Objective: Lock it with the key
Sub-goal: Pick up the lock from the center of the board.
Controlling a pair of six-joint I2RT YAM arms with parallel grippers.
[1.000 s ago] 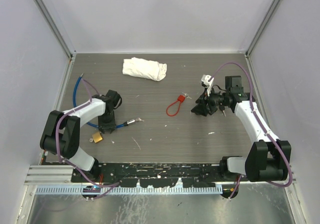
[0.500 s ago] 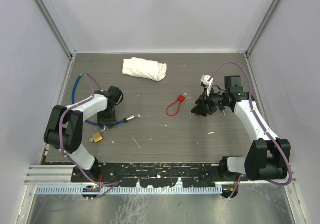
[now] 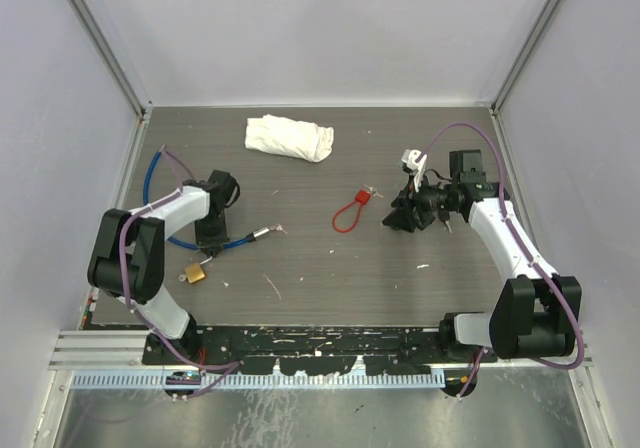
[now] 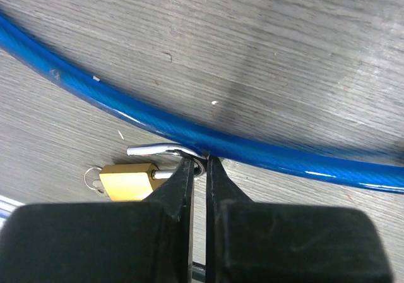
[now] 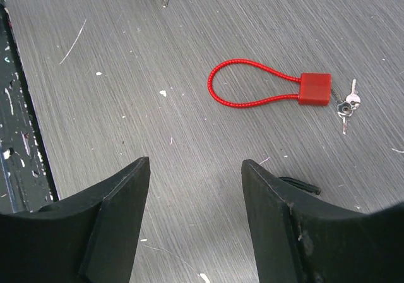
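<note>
Left tool [image 4: 199, 163] just snapped together; a second ago it was partway apart. Now the tips meet right at the bend of the silver shackle [image 4: 154, 149] on the brass padlock [image 4: 128, 180]. The padlock lies on the surface [image 4: 284, 55] just left of the tips, and the blue cable [image 4: 252, 150] runs just beyond them. Can't tell if it's actually pinching the shackle or only touching it. My guess is it's going for a grip on that lock. Right tool [image 5: 194, 163] hasn't budged: wide apart and empty, with the red cable lock [image 5: 314, 87] and its keys [image 5: 346, 106] ahead of it, untouched.
</note>
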